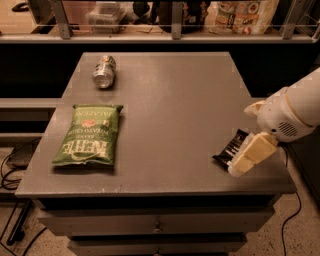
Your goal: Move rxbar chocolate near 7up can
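The rxbar chocolate (230,149), a small black wrapper with white lettering, lies flat near the right front edge of the grey table (175,95). My gripper (243,140) comes in from the right and hangs right over the bar's right end, open, with one cream finger (250,155) covering part of the wrapper. The 7up can (104,71) lies on its side at the far left of the table, shiny end toward me, far from the bar and the gripper.
A large green chip bag (90,135) lies flat at the left front of the table. A shelf rail with packages (240,15) runs behind the table. Drawers (155,225) sit under the tabletop. Cables lie on the floor at left.
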You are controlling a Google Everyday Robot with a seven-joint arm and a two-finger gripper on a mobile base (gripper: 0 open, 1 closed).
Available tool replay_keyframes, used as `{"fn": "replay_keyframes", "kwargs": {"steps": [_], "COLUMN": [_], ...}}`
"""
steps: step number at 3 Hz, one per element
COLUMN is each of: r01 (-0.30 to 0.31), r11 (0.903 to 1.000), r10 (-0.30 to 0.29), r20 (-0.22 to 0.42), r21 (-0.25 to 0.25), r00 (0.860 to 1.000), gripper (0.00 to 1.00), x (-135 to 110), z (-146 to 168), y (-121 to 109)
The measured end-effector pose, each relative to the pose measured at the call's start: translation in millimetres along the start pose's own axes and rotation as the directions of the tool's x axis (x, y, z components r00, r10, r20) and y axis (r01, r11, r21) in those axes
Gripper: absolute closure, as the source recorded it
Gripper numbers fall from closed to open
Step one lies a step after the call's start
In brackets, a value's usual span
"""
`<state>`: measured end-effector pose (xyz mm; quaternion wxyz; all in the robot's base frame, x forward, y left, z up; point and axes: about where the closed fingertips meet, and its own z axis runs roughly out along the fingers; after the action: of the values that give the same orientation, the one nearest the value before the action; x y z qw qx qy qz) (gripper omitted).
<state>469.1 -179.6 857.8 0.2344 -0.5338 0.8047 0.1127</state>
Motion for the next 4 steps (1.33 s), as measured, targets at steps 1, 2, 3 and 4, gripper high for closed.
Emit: {"fn": "replay_keyframes", "kwargs": {"steps": [1,2,3,4], "r01": [-0.044,-0.076,-0.093,-0.097], "r11": [0.9989,0.9967,0.9953,0.9951], "r10": [0.044,0.075,0.093,0.097], "r20": [-0.001,-0.011,-0.016,-0.019], "r21": [-0.017,-0.029,-0.025,-0.020], "r00": [0.999,0.997,0.996,0.995], "gripper": [0.00,0.19,0.42,0.65], "x": [7.9,15.1,20.1,21.3], "z": [19.0,30.4,31.3,29.7], "y": [2.1,3.9,1.5,-0.6]}}
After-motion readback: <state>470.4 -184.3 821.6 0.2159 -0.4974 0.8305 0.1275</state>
